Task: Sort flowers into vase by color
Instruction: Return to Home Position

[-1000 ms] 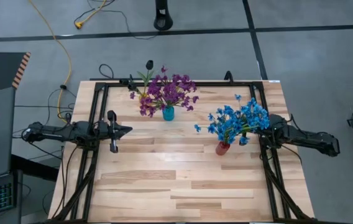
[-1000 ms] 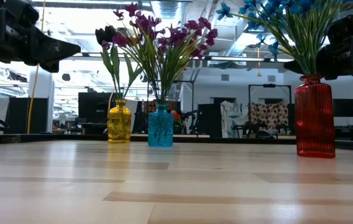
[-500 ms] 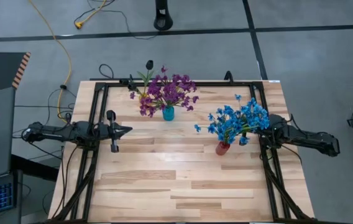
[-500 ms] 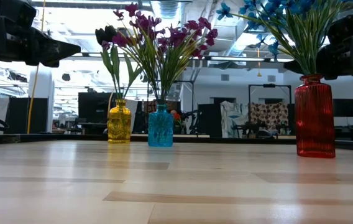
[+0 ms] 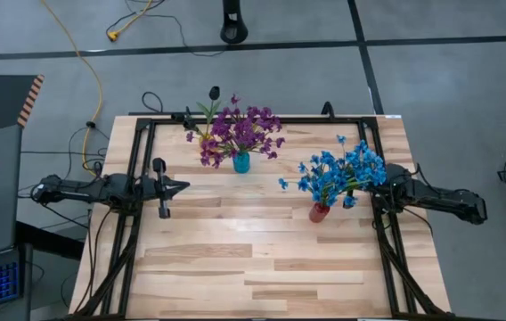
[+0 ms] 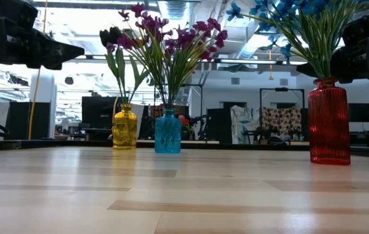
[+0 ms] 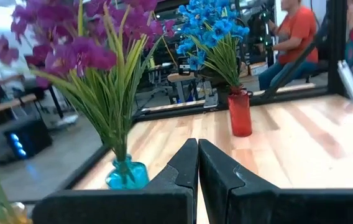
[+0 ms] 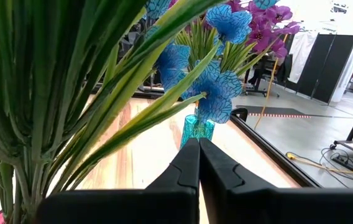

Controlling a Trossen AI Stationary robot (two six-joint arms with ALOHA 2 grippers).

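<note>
— Left gripper, seen from overhead: it sits at the table's 9 o'clock edge and is aimed toward 3 o'clock. What about the right gripper?
— It is opposite, at the 3 o'clock edge and aimed toward 9 o'clock, with its tip just beside the blue flowers.
— Where do the bunches stand?
— The blue flowers are in the red vase, at 3 o'clock from the table's middle, with their stems leaning toward 1 o'clock. The purple flowers are in the blue vase at 11 o'clock and fan out toward 12. Past them the dark flower runs its long stem toward 12 o'clock.
— And from table height?
— The yellow vase holds the dark flower, the blue vase is near it, and the red vase is well apart toward 3 o'clock. Every stem runs upright with its head at 12 o'clock, and each bunch spreads as it rises. Both arms hang above the table, one at each side.
— What does the left wrist camera show?
— Its two fingers meet with no gap and hold nothing. They point between the blue vase and the red vase. A person in an orange shirt shows beyond the table.
— And the right wrist camera?
— Its fingers are pressed together too, and empty. The green blades of the blue bunch are close alongside, and the blue vase is straight ahead.
</note>
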